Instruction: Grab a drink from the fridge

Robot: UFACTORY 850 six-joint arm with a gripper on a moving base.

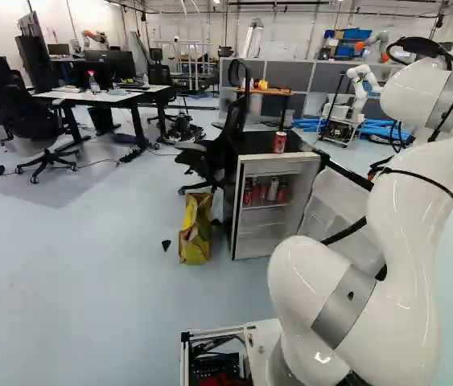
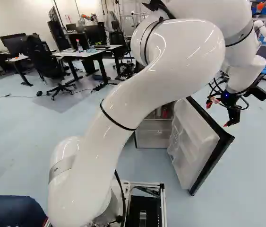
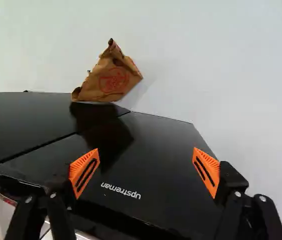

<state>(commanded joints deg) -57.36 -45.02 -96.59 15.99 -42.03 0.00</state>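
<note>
My gripper (image 2: 218, 114) hangs at the right of the right base view, beyond the open fridge door (image 2: 192, 142). In the wrist view the gripper (image 3: 145, 172) is open, its orange-padded fingers wide apart with nothing gripped. Glossy black fridge panels (image 3: 156, 145) fill the space beneath and ahead of it; which panels, I cannot tell. The left base view shows the small fridge (image 1: 239, 217) standing open, with several drink cans (image 1: 273, 190) on an inside shelf. One red and white can (image 1: 279, 142) stands upright on its top.
A yellow-brown paper bag (image 1: 195, 229) stands beside the fridge, with a black office chair (image 1: 218, 153) close by. Desks (image 1: 105, 96) are farther back at the left. Another robot (image 1: 361, 84) stands in the background. A person's leg (image 2: 12, 208) shows near my base.
</note>
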